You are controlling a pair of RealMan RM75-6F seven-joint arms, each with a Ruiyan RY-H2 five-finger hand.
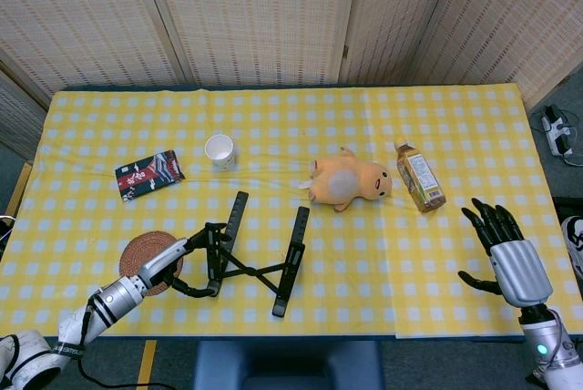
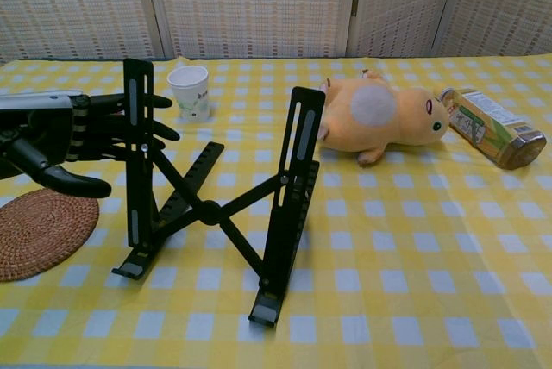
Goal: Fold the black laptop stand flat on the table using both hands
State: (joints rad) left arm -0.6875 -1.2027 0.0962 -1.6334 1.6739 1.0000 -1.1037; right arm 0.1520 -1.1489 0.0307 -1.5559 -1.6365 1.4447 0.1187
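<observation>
Chest view crops left hand (image 2: 52, 140) open at laptop stand (image 2: 216, 205).

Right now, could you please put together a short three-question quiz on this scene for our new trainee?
1. True or false: the laptop stand already lies folded flat on the table.
2. Which hand is at the stand? A) left hand B) right hand C) both
3. Fill in: the woven coaster lies on the stand's ____ side in the chest view.

Key
1. False: it stands open, its two rails raised.
2. A: the left hand has its fingers behind the stand's left rail, while the right hand hovers open near the table's right edge, far from the stand.
3. Left.
</observation>
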